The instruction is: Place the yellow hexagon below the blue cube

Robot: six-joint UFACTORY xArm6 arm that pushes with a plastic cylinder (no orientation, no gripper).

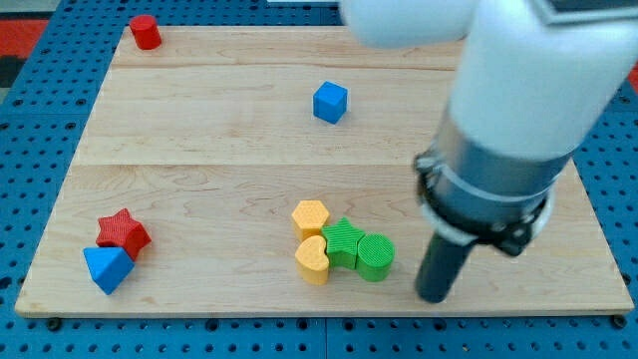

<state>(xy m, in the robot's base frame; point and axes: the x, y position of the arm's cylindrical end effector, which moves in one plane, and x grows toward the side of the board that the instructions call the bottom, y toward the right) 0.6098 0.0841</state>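
Note:
The yellow hexagon [310, 216] lies on the wooden board [199, 160] low in the middle. The blue cube [330, 102] sits well above it, toward the view's top. A yellow heart [312, 260] touches the hexagon from below, with a green star [344, 242] and a green cylinder [376, 256] packed to its right. My tip [435, 295] rests on the board to the right of the green cylinder, with a small gap between them. It is far to the right of the hexagon and touches no block.
A red cylinder [146, 32] stands at the board's top left corner. A red star [123, 233] and a blue triangular block [108, 267] sit together at the bottom left. The arm's white and grey body [518, 110] hides the board's right part.

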